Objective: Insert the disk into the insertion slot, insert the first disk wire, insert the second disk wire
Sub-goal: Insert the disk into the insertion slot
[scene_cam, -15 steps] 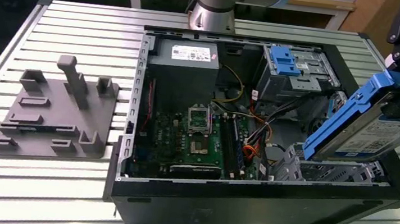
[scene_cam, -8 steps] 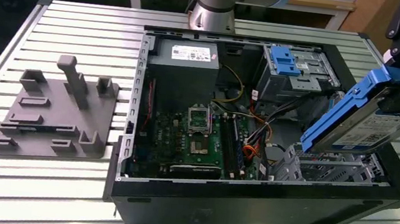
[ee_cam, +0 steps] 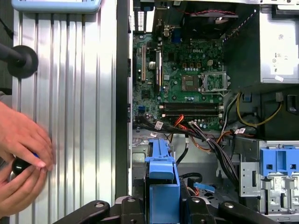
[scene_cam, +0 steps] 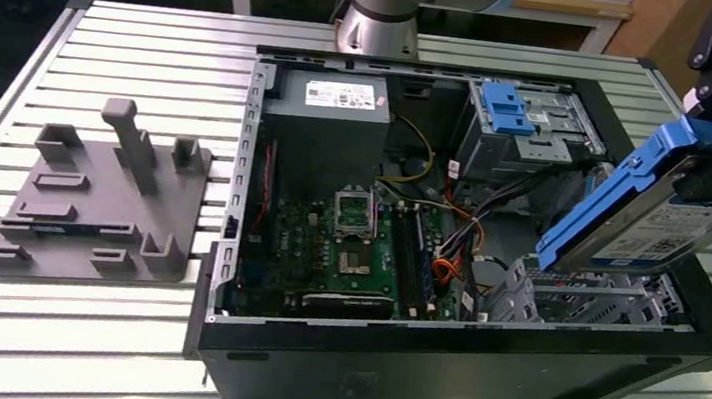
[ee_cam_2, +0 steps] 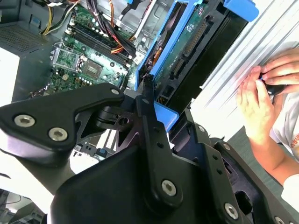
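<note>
I see the slatted metal desk [scene_cam: 144,55] carrying an open black computer case [scene_cam: 445,361], with a grey moulded fixture [scene_cam: 101,201] beside it at the exterior view's left. Inside the case lie the green motherboard [scene_cam: 350,249] and, toward the exterior view's right, the insertion slot [scene_cam: 600,303] — a low silvery perforated cage. The disk [scene_cam: 657,209] — silver body, white label, bright blue carrier — hangs tilted over that slot, its lower end at the cage's mouth; I cannot tell whether it touches. My pincer [ee_cam: 162,207] is clamped on the carrier's upper end. In the first wrist view, a person's hands [ee_cam: 23,158] are over the desk beside the case.
</note>
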You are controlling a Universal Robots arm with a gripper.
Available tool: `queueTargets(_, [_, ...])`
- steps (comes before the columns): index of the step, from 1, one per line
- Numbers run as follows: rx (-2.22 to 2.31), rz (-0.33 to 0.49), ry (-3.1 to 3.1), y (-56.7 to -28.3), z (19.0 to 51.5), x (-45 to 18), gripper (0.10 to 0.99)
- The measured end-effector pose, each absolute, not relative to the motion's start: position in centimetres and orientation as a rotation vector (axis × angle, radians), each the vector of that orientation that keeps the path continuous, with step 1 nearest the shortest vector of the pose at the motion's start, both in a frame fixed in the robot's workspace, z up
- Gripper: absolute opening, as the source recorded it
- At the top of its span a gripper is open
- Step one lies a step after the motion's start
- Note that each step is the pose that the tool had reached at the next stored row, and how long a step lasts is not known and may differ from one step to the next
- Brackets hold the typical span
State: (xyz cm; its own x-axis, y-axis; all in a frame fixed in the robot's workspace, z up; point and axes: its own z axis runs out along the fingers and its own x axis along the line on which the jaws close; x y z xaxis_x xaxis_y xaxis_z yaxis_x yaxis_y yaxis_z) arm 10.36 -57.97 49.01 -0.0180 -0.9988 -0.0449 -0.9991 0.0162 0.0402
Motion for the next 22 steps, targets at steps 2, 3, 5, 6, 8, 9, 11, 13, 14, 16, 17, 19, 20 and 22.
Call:
queueTargets(2, [-2.199, 0.094, 2.237, -58.0, 49.0, 10.6, 0.365])
queueTargets(3, [-2.198, 0.094, 2.237, -58.0, 49.0, 10.8, 0.365])
queueTargets(5, [-2.199, 0.094, 2.237, -58.0, 49.0, 11.1, 0.365])
queueTargets(6, [-2.199, 0.094, 2.237, -58.0, 49.0, 11.3, 0.365])
queueTargets(8, [-2.199, 0.094, 2.237, -58.0, 48.9, 11.5, 0.365])
queueTargets(9, [-2.199, 0.094, 2.237, -58.0, 48.9, 11.6, 0.365])
queueTargets(11, [-2.199, 0.094, 2.237, -58.0, 48.9, 11.7, 0.365])
queueTargets(13, [-2.198, 0.094, 2.237, -58.0, 48.9, 11.9, 0.365])
queueTargets(14, [-2.199, 0.094, 2.237, -58.0, 48.9, 11.9, 0.365])
queueTargets(16, [-2.199, 0.094, 2.237, -58.0, 48.9, 12.0, 0.365])
queueTargets(17, [-2.198, 0.094, 2.237, -58.0, 48.9, 12.0, 0.365])
queueTargets(19, [-2.198, 0.094, 2.237, -58.0, 48.9, 12.0, 0.365])
queueTargets(20, [-2.199, 0.094, 2.237, -58.0, 48.9, 12.0, 0.365])
queueTargets(22, [-2.199, 0.094, 2.236, -58.0, 48.8, 12.0, 0.365])
